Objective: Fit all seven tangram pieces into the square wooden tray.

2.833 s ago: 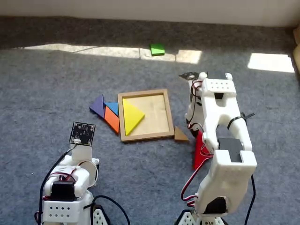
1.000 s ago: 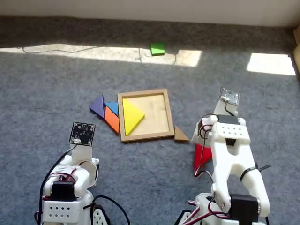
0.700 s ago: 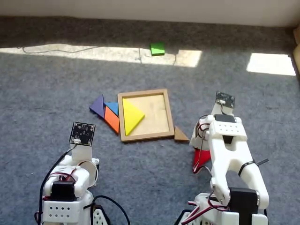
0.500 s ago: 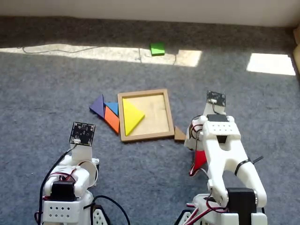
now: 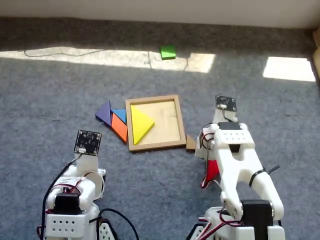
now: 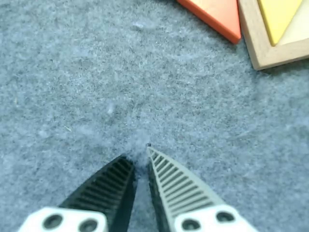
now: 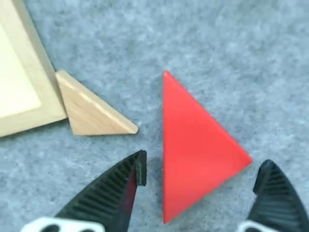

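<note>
The square wooden tray (image 5: 157, 145) lies on the grey carpet (image 5: 60, 85) with the yellow triangle (image 5: 140, 124) inside it, against its left wall. Just outside that wall the orange piece (image 5: 119, 127), the blue piece (image 5: 120, 114) and the purple triangle (image 5: 105, 113) sit packed together, the orange one touching the tray's rim. The green piece (image 5: 168, 52) lies well apart, far back in a strip of sunlight. At the tray's near right corner the plain wooden triangle (image 7: 89, 113) touches the rim, and the red triangle (image 7: 193, 145) lies flat on the carpet just beside it, not touching. The right hand (image 7: 203, 162) hangs over the red triangle with its fingers spread wide, one on each side of the piece, gripping nothing. The left hand (image 6: 138, 153) is low over bare carpet near the orange piece and the tray's corner, its fingers all but closed, with only a sliver between the tips, and nothing held.
</note>
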`<state>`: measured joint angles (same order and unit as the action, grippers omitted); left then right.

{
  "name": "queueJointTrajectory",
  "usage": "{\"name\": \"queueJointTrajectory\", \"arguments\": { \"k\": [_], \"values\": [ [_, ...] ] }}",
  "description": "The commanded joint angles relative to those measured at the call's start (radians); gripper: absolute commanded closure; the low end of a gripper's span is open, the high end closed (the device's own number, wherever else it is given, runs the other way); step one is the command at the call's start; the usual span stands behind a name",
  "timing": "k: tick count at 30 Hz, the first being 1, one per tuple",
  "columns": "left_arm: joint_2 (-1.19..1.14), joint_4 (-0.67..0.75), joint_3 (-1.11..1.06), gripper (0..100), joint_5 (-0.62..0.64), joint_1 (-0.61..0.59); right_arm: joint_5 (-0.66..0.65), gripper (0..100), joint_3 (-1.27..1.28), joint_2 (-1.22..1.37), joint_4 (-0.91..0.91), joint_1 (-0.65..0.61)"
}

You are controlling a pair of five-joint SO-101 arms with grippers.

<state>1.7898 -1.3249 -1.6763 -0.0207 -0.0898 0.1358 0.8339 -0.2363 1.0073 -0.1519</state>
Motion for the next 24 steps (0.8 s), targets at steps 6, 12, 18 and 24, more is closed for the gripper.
{"name": "queueJointTrajectory", "arguments": {
  "k": [6,12,18,24],
  "values": [
    [0.022,-0.003,-0.021,99,-0.003,-0.008,-0.014,72.4,-0.013,0.143,-0.013,0.013],
    [0.022,-0.003,-0.021,99,-0.003,-0.008,-0.011,72.4,-0.015,0.143,-0.012,0.015],
    [0.022,-0.003,-0.021,99,-0.003,-0.008,-0.029,72.4,-0.015,0.058,-0.018,0.102],
    [0.022,-0.003,-0.021,99,-0.003,-0.008,-0.092,67.2,-0.008,0.036,-0.021,0.059]
  ]
}}
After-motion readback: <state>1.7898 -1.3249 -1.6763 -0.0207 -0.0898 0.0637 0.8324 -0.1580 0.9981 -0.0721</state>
